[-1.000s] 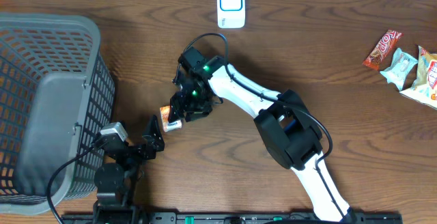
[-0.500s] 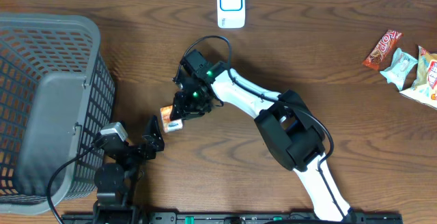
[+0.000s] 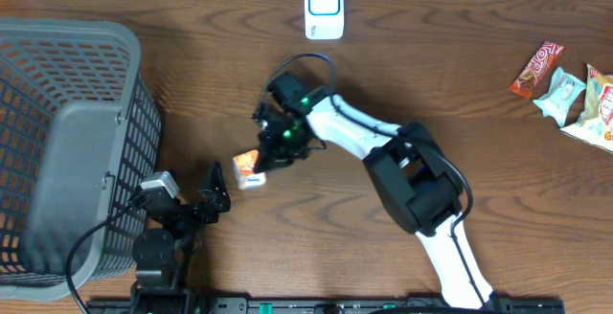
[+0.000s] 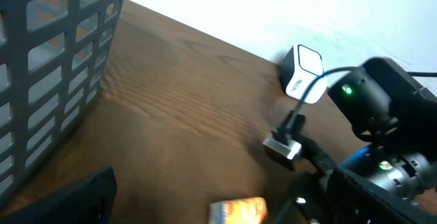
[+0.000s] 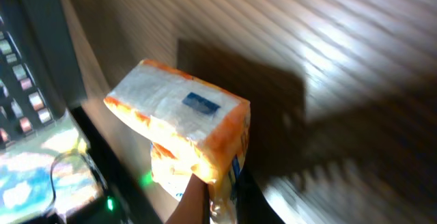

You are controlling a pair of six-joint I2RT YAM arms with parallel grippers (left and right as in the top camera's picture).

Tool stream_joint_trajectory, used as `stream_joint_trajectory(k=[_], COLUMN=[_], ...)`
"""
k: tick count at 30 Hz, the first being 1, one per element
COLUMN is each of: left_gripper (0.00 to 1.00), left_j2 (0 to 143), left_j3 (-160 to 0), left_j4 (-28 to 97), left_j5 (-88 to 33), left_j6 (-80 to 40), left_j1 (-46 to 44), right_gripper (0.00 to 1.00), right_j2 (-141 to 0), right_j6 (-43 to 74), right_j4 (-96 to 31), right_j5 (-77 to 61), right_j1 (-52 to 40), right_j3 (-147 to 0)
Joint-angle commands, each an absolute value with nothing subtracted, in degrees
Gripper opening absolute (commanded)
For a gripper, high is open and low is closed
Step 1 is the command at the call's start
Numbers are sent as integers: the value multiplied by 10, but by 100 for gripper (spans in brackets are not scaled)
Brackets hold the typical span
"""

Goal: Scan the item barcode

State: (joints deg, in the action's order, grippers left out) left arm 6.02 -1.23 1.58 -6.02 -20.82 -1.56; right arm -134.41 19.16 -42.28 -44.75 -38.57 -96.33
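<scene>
The item is a small orange and white snack packet (image 3: 249, 168) (image 5: 181, 121), held just off the brown table to the right of the basket. My right gripper (image 3: 264, 159) (image 5: 220, 195) is shut on its lower edge, the packet pinched between both fingers. In the left wrist view the packet (image 4: 237, 210) shows at the bottom edge. The white barcode scanner (image 3: 324, 8) (image 4: 305, 74) stands at the table's far edge, well behind the packet. My left gripper (image 3: 218, 191) is open and empty, held well above the table by the basket, just left of the packet.
A large grey mesh basket (image 3: 57, 142) (image 4: 54, 80) fills the left side, with a grey liner inside. Several wrapped snacks (image 3: 565, 92) lie at the far right edge. The right arm's cable (image 4: 290, 138) hangs over the middle of the table.
The right gripper's jaws closed onto the packet, and the arm shifted a little to the right with it. The left arm has stayed still.
</scene>
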Motion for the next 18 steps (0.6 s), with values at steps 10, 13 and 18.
stream_joint_trajectory(k=[10, 13, 18], left_gripper=[98, 98, 98], left_j2=[60, 60, 60], left_j3=[-2, -2, -2], left_j4=[34, 34, 34], left_j5=[-66, -66, -66], left_j6=[-213, -213, -213], left_j1=[-13, -13, -13], right_gripper=[2, 11, 40], right_j2=[-1282, -1233, -1188], right_j6=[-50, -44, -16], right_j4=[-577, -581, -578], right_j5=[-361, -277, -185], right_j1=[-247, -244, -259], right_j3=[-948, -948, -948])
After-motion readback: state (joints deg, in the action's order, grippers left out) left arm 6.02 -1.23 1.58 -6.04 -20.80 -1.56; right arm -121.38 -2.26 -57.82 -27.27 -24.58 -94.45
